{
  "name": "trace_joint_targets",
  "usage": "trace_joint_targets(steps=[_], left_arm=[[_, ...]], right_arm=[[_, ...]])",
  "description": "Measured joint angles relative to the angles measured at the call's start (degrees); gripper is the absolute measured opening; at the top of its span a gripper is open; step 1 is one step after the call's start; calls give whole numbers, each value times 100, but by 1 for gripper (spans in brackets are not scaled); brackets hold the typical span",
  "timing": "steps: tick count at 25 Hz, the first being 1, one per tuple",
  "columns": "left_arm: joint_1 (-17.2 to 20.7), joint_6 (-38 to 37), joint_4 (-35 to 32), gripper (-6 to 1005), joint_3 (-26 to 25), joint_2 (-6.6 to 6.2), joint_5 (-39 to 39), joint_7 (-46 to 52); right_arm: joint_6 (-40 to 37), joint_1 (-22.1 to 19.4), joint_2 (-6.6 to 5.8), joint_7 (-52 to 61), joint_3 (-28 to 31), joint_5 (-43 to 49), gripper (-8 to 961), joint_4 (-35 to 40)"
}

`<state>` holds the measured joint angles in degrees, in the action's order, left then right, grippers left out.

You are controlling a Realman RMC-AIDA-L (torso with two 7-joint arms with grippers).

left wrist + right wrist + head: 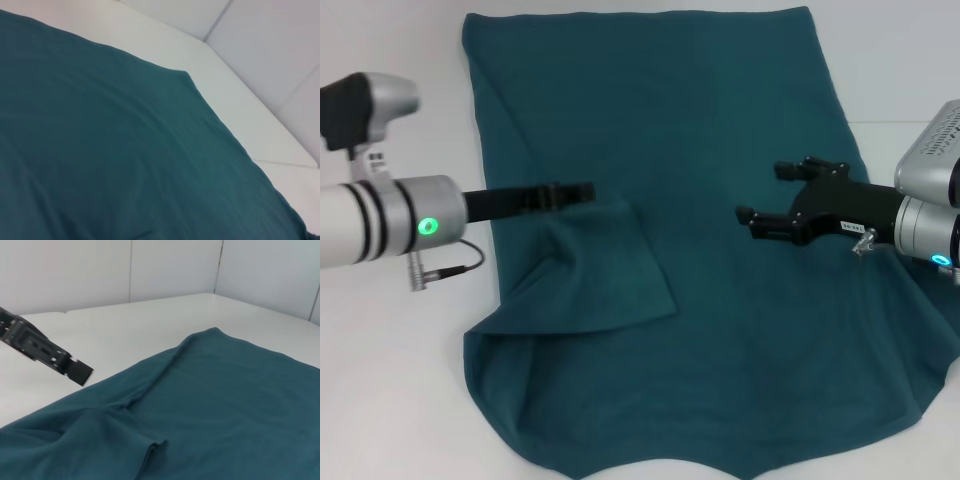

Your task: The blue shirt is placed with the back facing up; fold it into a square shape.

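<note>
Shirt (720,250) spread flat over white table (410,380), filling most of the head view, left sleeve folded inward toward 8 o'clock. Left gripper (575,192) at 9 o'clock, over the folded sleeve's top edge, fingers partly open and opening, holding nothing. Right gripper (765,195) at 3 o'clock, above the cloth, jaws spread wide, empty.

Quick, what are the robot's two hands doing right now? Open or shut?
Left gripper: partly open and opening, holding nothing, over the folded sleeve of the blue shirt.
Right gripper: open, empty, above the shirt's right side.
</note>
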<state>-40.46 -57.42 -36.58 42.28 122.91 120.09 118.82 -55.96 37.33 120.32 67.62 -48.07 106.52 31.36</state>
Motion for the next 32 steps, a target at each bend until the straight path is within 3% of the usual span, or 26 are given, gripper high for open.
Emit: trace_joint_targets(steps=[8,14,20,23,26,32], left_arm=[[691,-265,-258,690,-56,-234,-545,-34],[995,-273,-400,751,-152,-259,-461,-158],[1204,-377,-612,801,-151,-187,-442,-689],[1238,-587,-757,802,-149,-167,-442,-991],[1305,-907,-1040,801,-155,-139,-443,-1292],[1629,-1337,-1947,798,-160,15,-488,-1603]], right_arm=[[-57,18,0,173,-1,-133,899,52],[-44,63,0,684,-239,-141,893,290],[543,-43,-3,2489,-1404,90,891,1278],[973,-172,-13,4122,-2187,901,891,2235],[1020,-294,-5,6146,-2852,2291,890,3295],[55,-299,0,9479,-3541,4851,888,4755]])
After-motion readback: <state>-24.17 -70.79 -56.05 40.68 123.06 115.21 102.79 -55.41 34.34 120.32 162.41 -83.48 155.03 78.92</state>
